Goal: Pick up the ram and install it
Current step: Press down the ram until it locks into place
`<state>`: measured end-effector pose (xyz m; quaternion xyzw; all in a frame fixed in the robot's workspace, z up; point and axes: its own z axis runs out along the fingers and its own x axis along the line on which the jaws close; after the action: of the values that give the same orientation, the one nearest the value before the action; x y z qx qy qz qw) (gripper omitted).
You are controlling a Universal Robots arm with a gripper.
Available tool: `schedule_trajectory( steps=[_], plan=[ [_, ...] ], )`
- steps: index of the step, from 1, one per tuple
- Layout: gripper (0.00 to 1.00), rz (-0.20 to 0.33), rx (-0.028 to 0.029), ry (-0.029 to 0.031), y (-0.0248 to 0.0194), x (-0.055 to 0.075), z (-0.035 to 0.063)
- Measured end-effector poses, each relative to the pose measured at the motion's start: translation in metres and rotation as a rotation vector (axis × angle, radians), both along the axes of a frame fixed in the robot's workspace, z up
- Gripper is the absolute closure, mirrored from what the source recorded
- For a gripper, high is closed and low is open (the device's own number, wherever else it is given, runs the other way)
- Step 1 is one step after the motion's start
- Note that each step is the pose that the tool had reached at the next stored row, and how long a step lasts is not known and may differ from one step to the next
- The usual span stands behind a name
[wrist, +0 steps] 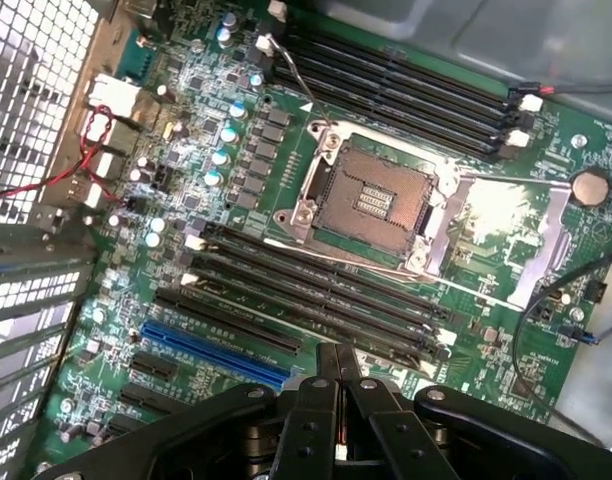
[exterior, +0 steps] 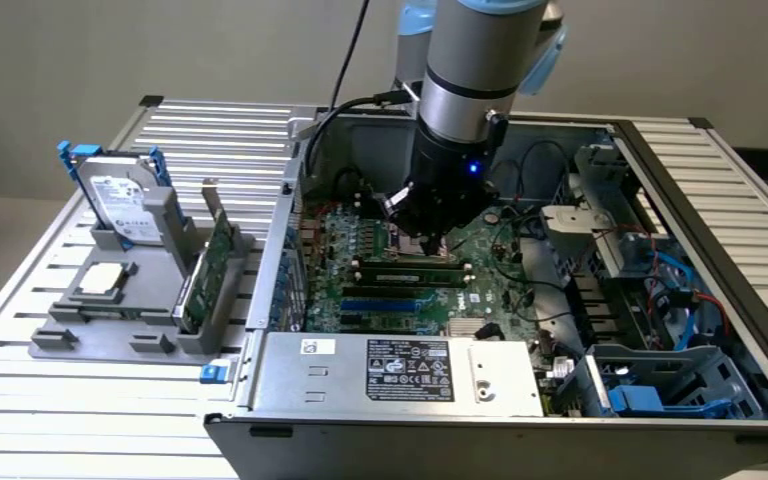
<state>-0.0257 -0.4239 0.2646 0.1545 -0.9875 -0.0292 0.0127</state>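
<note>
My gripper (exterior: pixel 427 240) hangs low inside the open computer case, just above the bank of black memory slots (exterior: pixel 411 268) on the green motherboard (exterior: pixel 498 292). In the exterior view a narrow green strip with dark chips, seemingly the ram (exterior: pixel 408 262), sits in that bank right below the fingers. From the wrist view my gripper (wrist: pixel 336 352) is shut, its black fingertips pressed together with nothing between them, over the near edge of the slots (wrist: pixel 316 290). The stick itself I cannot make out among these slots. Beyond them lies the open CPU socket (wrist: pixel 371 195).
A grey holder (exterior: pixel 84 340) at the exterior view's left carries a hard drive (exterior: pixel 124 205), a processor chip (exterior: pixel 101 280) and a tall green expansion card (exterior: pixel 208 270). The power supply (exterior: pixel 398 365) fills the case front. Cables and drive cages (exterior: pixel 678 290) crowd the exterior view's right.
</note>
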Motion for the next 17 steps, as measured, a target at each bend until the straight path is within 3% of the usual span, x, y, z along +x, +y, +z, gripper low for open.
schedule_trajectory(
  steps=[10, 17],
  plan=[
    [0.89, -0.127, -0.0242, -0.0001, 0.0000, 0.0000, -0.0001],
    [0.89, -0.230, -0.0313, 0.0007, 0.0000, 0.0000, -0.0002]
  ],
)
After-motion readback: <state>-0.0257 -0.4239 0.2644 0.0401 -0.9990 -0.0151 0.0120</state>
